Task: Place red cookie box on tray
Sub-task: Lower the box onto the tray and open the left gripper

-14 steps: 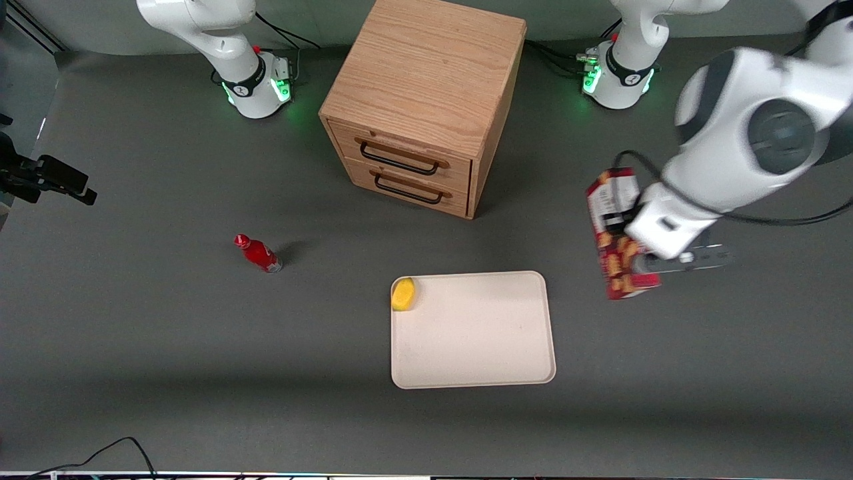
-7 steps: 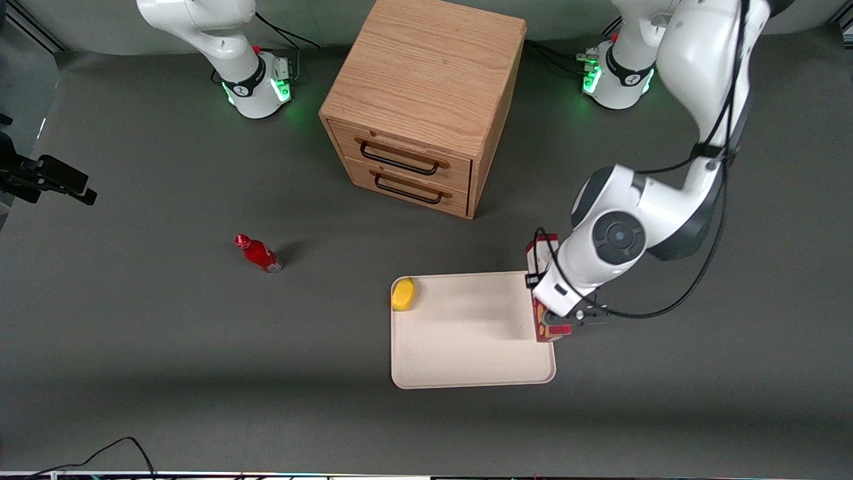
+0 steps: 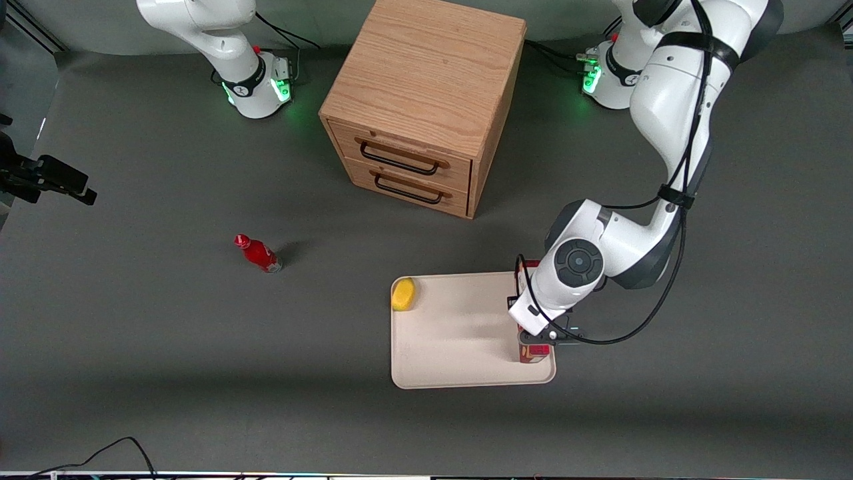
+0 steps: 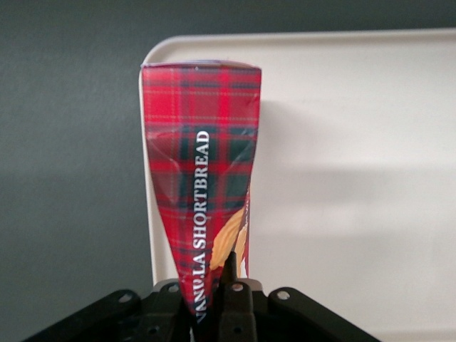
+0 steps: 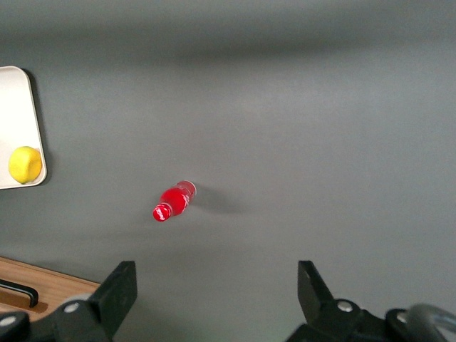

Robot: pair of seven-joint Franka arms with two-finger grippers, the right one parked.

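The long, narrow dark-red tartan cookie box (image 4: pixel 201 178), a carton lettered "SHORTBREAD" with tan biscuits pictured near the gripped part, is being held level in the left arm's black two-finger gripper (image 4: pixel 214 303), whose fingers are clamping its middle. In the front view the red cookie box (image 3: pixel 533 352) is showing mostly as a small red patch under the wrist, with another sliver of red peeking out above the wrist housing. The box is sitting over the large flat cream-white rectangular tray (image 3: pixel 460 333) with rounded corners and a low rim, at the tray's edge toward the working arm's end of the table and close to the corner nearest the front camera; the wrist view is showing the box just inside the rim (image 4: pixel 151 214). Whether the box's bottom is touching the tray surface cannot be told.

A small yellow rounded fruit, like a lemon (image 3: pixel 403 294), is lying in the tray's corner, well apart from the box. Farther from the front camera than the tray, a light oak two-drawer wooden cabinet (image 3: pixel 426 100) with black handles is standing. Toward the parked arm's end of the table, a small red bottle (image 3: pixel 258 254) is lying on the dark grey tabletop (image 3: pixel 166 333).
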